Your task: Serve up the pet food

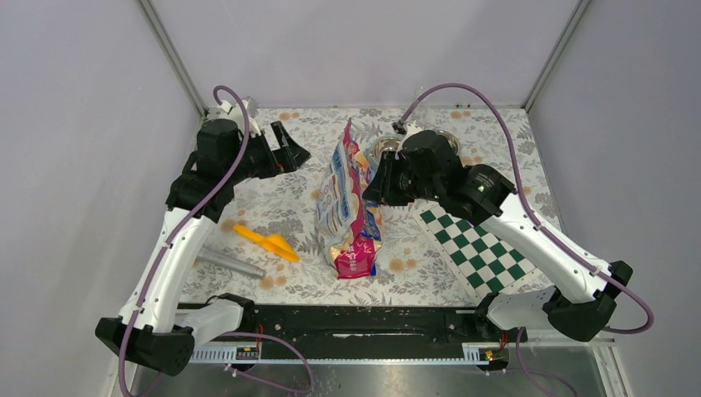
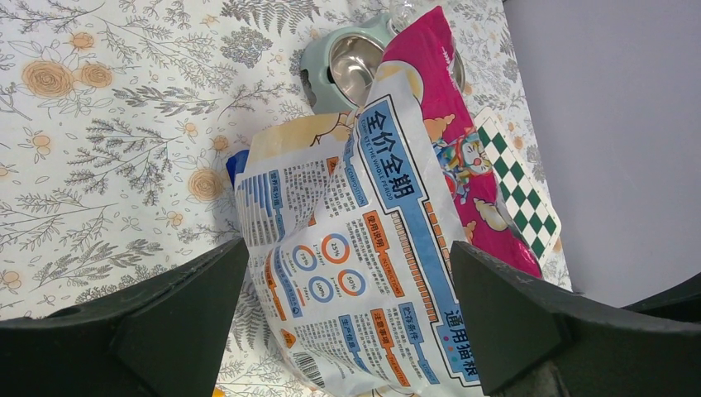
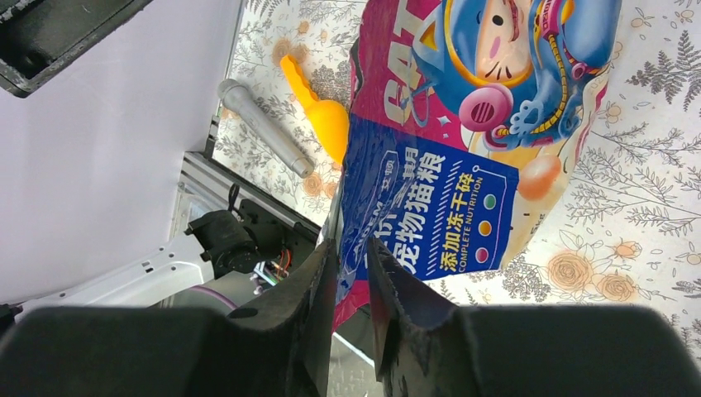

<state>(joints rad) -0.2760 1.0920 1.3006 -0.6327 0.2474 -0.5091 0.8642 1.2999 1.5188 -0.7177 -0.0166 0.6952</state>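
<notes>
Top external view: cannot tell where the pet food kibble lies, none on show. Mid-table, glossy blue-white-magenta printed bag (image 1: 351, 207), edge pinched between the close-set fingers of the right gripper (image 3: 351, 256) at 2 o'clock. At 10 o'clock, left gripper (image 1: 291, 149), spread wide, apart from bag. At 8 o'clock, orange plastic scoop (image 1: 269, 242).

Logged bench (image 1: 289, 217) covered edge to edge in floral cloth. Found at centre a glossy printed bag (image 1: 347, 211), its bottom end resting on the cloth. Noted left of it an orange scoop (image 1: 266, 241) lying flat, with a grey cylinder (image 1: 230, 263) near, not touching. Saw behind the bag a pale green bowl (image 1: 385, 147) with a steel insert. Marked a checkered mat (image 1: 481, 250) lying flat to the right.
</notes>
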